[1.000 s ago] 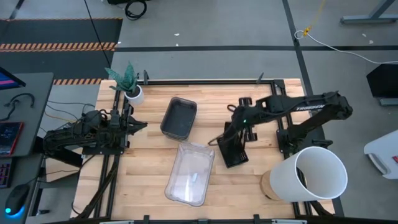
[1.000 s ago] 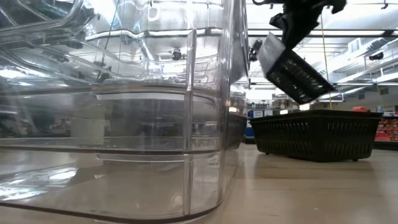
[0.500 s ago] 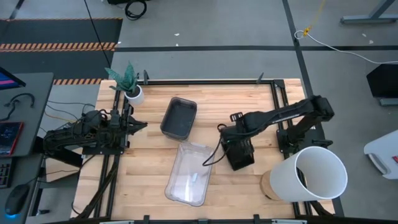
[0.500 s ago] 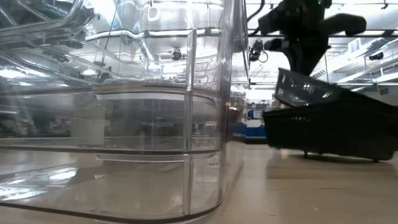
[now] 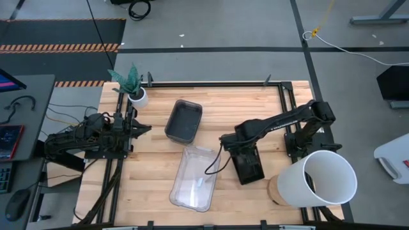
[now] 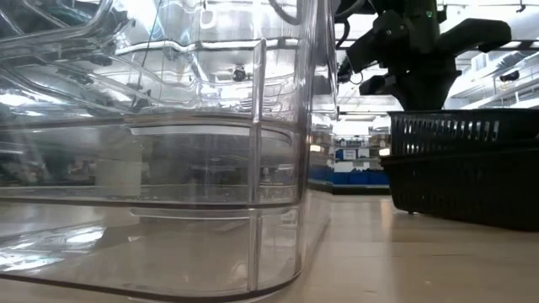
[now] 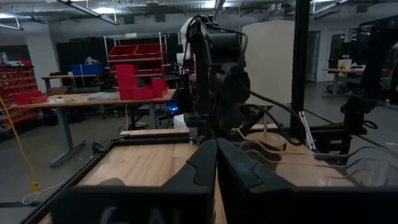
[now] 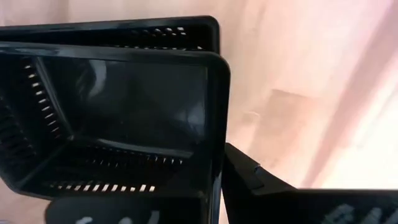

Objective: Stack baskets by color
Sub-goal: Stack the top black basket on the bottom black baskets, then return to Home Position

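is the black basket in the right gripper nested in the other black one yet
Not yet: the held black basket is still over the second black basket, its rim well above the lower one in the low view, with the right gripper shut on its rim.

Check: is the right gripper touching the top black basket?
Touching. The right wrist view shows the right gripper clamped on the top black basket's rim.

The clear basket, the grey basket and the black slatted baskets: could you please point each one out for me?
clear basket [image 5: 193, 179]: high view, on its see-through floor.
grey basket [image 5: 184, 121]: high view, on its dark inner floor.
black slatted baskets [image 5: 248, 166]: high view, on the inside of the upper one.
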Tool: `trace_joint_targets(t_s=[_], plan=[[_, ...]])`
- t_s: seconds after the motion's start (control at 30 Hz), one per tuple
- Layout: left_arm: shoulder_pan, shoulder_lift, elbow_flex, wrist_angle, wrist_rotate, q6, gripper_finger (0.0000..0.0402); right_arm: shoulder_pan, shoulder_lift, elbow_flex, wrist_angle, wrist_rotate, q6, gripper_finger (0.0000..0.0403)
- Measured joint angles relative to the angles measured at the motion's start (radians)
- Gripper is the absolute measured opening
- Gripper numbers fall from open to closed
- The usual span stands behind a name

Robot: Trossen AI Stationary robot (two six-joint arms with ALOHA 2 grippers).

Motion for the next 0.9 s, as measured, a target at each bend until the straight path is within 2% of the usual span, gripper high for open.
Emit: trace_joint_targets(t_s=[0.23, 0.47, 0.9], plan=[[0.000, 0.000, 0.000, -0.002, 0.000, 0.000, 0.0013, 0.001, 0.036, 0.000, 0.046, -0.098, 0.010, 0.0029], [0.000, 0.000, 0.000, -0.006, 0.000, 0.000, 0.0022, 0.000, 0.059, 0.000, 0.095, -0.100, 0.086, 0.0036], [0.000, 0.000, 0.000, -0.006, 0.000, 0.000, 0.0015, -0.002, 0.054, 0.000, 0.106, -0.097, 0.202, 0.0113]])
